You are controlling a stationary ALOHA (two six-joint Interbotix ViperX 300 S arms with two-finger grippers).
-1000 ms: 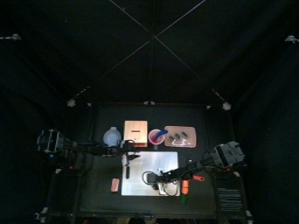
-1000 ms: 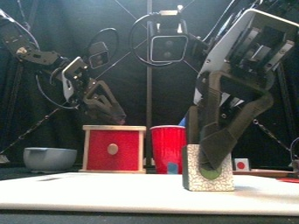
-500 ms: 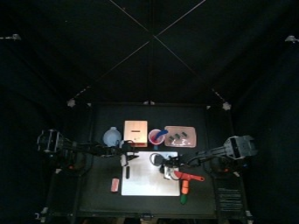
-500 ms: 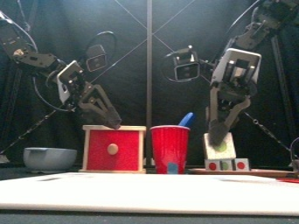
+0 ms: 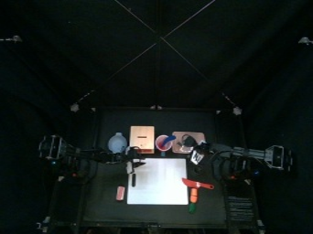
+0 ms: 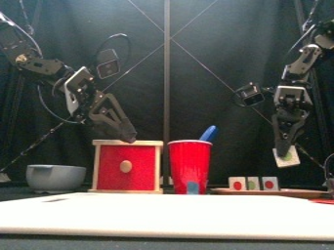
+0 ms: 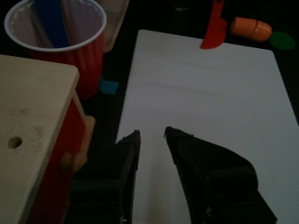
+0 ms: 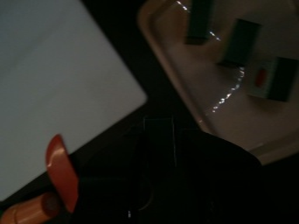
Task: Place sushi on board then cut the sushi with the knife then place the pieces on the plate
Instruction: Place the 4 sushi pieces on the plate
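Note:
My right gripper hangs above the pink tray, shut on a pale-ended sushi piece that looks near black in the right wrist view. Three more sushi pieces lie on the tray. The white board is bare. A red knife lies at its right edge. My left gripper hovers open over the board's left edge, near the wooden box.
At the back stand the blue-grey bowl, the box and the red cup with a blue knife. An orange and green toy lies past the red knife. A small red toy lies left of the board.
My right gripper has lifted the sushi piece off the board and carried it right and back, over the tray. The left arm has stayed put.

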